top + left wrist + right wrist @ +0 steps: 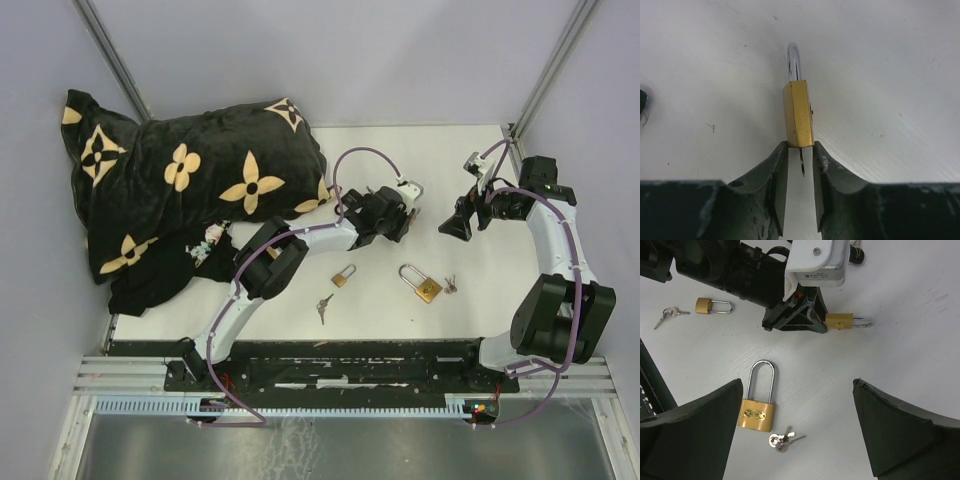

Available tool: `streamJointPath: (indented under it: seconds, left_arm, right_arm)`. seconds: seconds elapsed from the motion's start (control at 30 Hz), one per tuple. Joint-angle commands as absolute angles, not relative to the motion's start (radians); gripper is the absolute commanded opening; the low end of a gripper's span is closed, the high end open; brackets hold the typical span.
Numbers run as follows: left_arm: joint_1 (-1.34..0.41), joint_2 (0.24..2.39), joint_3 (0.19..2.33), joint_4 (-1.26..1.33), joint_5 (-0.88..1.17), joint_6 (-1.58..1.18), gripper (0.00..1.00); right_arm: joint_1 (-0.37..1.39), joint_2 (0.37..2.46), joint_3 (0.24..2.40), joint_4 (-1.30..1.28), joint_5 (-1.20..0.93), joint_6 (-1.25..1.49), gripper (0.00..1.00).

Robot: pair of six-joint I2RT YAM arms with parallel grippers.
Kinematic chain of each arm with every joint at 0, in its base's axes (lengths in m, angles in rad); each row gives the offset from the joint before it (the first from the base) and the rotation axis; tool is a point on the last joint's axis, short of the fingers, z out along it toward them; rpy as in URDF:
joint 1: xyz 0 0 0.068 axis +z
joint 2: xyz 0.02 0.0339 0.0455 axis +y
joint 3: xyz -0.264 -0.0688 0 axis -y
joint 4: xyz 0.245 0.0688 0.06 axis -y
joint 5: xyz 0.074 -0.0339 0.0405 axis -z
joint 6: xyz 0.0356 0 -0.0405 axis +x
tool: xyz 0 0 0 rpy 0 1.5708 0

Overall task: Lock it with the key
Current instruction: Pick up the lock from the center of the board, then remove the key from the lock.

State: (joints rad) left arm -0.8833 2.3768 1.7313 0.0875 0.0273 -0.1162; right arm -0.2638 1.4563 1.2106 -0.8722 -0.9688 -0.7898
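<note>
My left gripper (800, 146) is shut at its tips on the lower end of a small brass padlock (799, 112) that lies on the white table, shackle pointing away. A thin dark key blade shows under the lock between the fingers. The right wrist view shows this padlock (839, 320) sticking out of the left gripper (821, 322). My right gripper (797, 385) is open wide and empty, above a larger brass padlock (756, 414) and a key bunch (781, 441). In the top view the left gripper (412, 213) and right gripper (450, 228) face each other.
A second small padlock (343, 276) and another key bunch (324, 305) lie nearer the front, with the larger padlock (420, 283) to their right. A black blanket with tan flowers (180, 190) covers the table's left side. Grey walls enclose the table.
</note>
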Motion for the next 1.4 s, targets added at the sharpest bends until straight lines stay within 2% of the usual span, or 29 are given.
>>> streamJointPath:
  seconds: [0.0, 0.03, 0.13, 0.17, 0.27, 0.37, 0.57, 0.77, 1.07, 1.17, 1.37]
  left_arm:
    - [-0.883, 2.382, 1.792, 0.077, 0.018, -0.080, 0.32]
    - [-0.882, 2.382, 1.794, 0.078, 0.019, -0.079, 0.27]
    - [-0.882, 2.381, 1.798, 0.079, 0.025, -0.074, 0.06]
    - [-0.882, 2.378, 1.798, 0.078, 0.031, -0.070, 0.03]
    - [-0.883, 2.352, 1.775, 0.088, 0.074, -0.049, 0.03]
    - [-0.881, 2.266, 1.663, 0.170, 0.157, 0.008, 0.03]
    - [-0.882, 2.069, 1.404, 0.305, 0.330, 0.199, 0.03]
    - [-0.882, 1.961, 1.231, 0.459, 0.502, 0.279, 0.03]
    - [-0.883, 1.941, 1.178, 0.644, 0.669, 0.215, 0.03]
    - [-0.885, 1.948, 1.191, 0.667, 0.687, 0.186, 0.03]
    - [-0.884, 1.945, 1.195, 0.684, 0.707, 0.166, 0.03]
  right_arm:
    - [-0.269, 1.461, 1.217, -0.870, -0.989, -0.794, 0.99]
    - [-0.270, 1.462, 1.218, -0.871, -0.989, -0.796, 0.99]
    - [-0.270, 1.462, 1.217, -0.872, -0.987, -0.798, 0.99]
    - [-0.271, 1.464, 1.217, -0.873, -0.983, -0.801, 0.99]
    - [-0.271, 1.470, 1.212, -0.883, -0.958, -0.851, 0.99]
    - [-0.271, 1.485, 1.211, -0.944, -0.925, -1.021, 0.99]
    - [-0.272, 1.536, 1.194, -1.205, -0.953, -1.732, 0.99]
    - [-0.226, 1.688, 1.293, -1.563, -1.076, -2.133, 0.99]
    - [-0.172, 1.745, 1.268, -1.584, -1.093, -2.147, 0.98]
    - [-0.144, 1.744, 1.255, -1.547, -1.088, -2.106, 0.91]
    - [-0.106, 1.710, 1.228, -1.367, -1.045, -1.877, 0.70]
